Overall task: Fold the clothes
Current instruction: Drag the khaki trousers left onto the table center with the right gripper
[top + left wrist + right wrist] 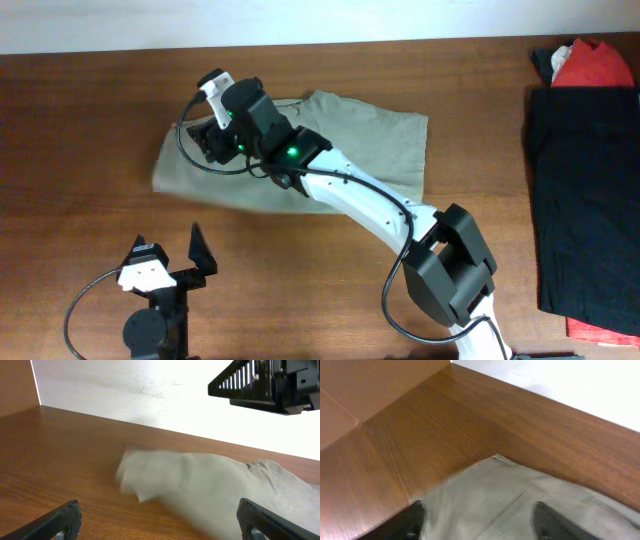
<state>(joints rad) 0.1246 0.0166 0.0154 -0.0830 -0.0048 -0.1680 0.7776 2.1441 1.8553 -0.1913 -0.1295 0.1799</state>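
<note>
The khaki-beige clothes (370, 140) lie folded on the brown table, back centre. My right arm reaches across them from the front right. The right gripper (212, 140) sits over the cloth's left end, open. In the right wrist view the blurred khaki cloth (520, 500), with a seam line, fills the space between the spread fingers (480, 530). My left gripper (168, 262) is open and empty near the front edge, short of the cloth. In its wrist view (162, 527) the cloth's left corner (200, 485) lies ahead.
A black garment (585, 200) is spread at the right edge, with a red cloth (595, 62) at its back end. The right arm's wrist (270, 385) hangs above the cloth in the left wrist view. A white wall runs along the table's back edge.
</note>
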